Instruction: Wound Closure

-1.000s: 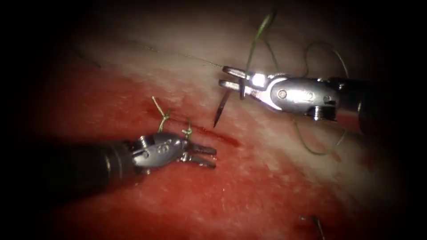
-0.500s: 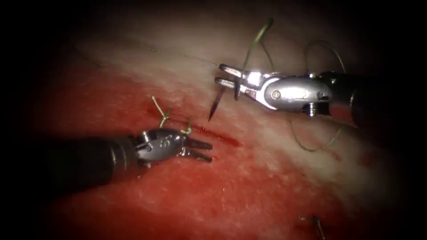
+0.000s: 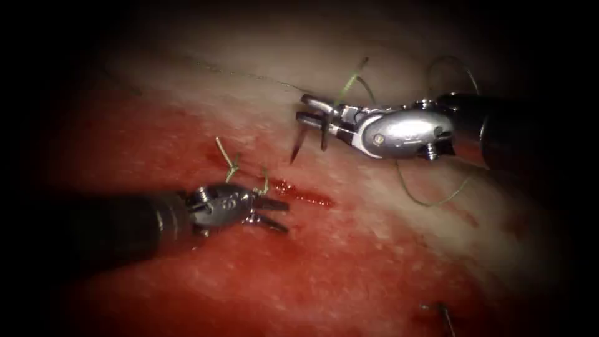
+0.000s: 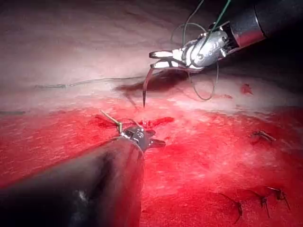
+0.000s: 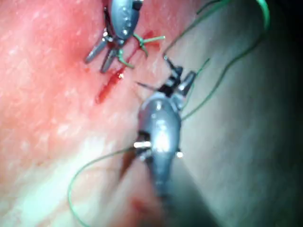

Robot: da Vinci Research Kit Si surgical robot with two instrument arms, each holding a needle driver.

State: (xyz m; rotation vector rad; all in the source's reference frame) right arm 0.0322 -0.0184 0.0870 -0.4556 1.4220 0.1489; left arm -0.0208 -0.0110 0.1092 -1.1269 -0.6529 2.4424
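My right tool [image 3: 301, 108] is shut on the curved needle [image 3: 298, 140] toward its rear end. The needle hangs free of the tissue, with its tip pointing down just above the surface on the right side of the cut [image 3: 306, 198]. The left wrist view shows the same needle [image 4: 145, 90] below the right tool [image 4: 163, 57]. My left tool [image 3: 284, 216] rests low beside the cut's left end, jaws open, holding nothing. Green thread [image 3: 430, 201] trails from the needle in loops behind the right tool. In the right wrist view the right tool [image 5: 180, 78] sits near the left tool [image 5: 102, 54].
Two tied knots with short green tails [image 3: 229, 163] stand on the closed stretch of the cut by the left tool. A thin strand [image 3: 249, 75] lies across the pale tissue behind. Red fluid covers the near tissue [image 3: 312, 268]. Several older stitch ends [image 4: 262, 136] show farther along.
My right tool has carried the needle left and slightly down toward the cut. The left tool has drifted a little left and down, its jaws still open.
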